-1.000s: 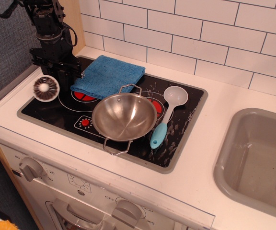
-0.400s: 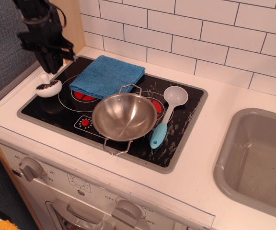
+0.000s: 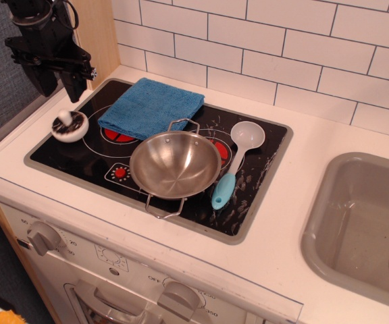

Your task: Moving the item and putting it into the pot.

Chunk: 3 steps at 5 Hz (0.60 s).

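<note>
The item [image 3: 69,126], a small white mushroom piece with its dark ribbed face and white knob turned up, lies on the left edge of the black stovetop [image 3: 86,162]. My gripper [image 3: 61,88] hangs a little above and behind it, open and empty, with its dark fingers [image 3: 75,86] apart. The pot [image 3: 175,164], a shiny steel bowl with two wire loop handles, stands empty in the middle of the stovetop, well to the right of the item.
A blue folded cloth [image 3: 152,106] lies on the back burners between the item and the pot. A white spoon with a light-blue handle [image 3: 236,160] lies to the right of the pot. A grey sink basin [image 3: 363,229] is at the far right. A tiled wall stands behind.
The item went from standing on edge beside my fingers to lying on the stovetop with its face up. My gripper has risen and moved left, away from it.
</note>
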Available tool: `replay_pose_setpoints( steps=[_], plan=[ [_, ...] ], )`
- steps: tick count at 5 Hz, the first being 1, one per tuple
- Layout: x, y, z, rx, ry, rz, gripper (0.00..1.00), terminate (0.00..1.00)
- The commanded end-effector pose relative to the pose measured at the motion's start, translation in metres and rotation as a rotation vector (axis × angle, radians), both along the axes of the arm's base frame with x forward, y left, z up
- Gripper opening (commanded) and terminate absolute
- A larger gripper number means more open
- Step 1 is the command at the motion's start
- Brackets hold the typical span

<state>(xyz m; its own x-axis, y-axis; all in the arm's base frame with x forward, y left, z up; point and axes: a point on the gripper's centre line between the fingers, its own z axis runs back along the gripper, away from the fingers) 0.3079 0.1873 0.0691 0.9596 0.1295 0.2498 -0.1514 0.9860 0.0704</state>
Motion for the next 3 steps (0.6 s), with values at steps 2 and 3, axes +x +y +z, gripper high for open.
replay_pose_setpoints(
  steps=[2,3],
  plan=[
    [-0.004,-0.007,-0.004,0.005,0.019,-0.023,1.0,0.0],
    [-0.003,-0.008,-0.009,0.003,0.038,-0.025,0.0,0.0]
  ],
)
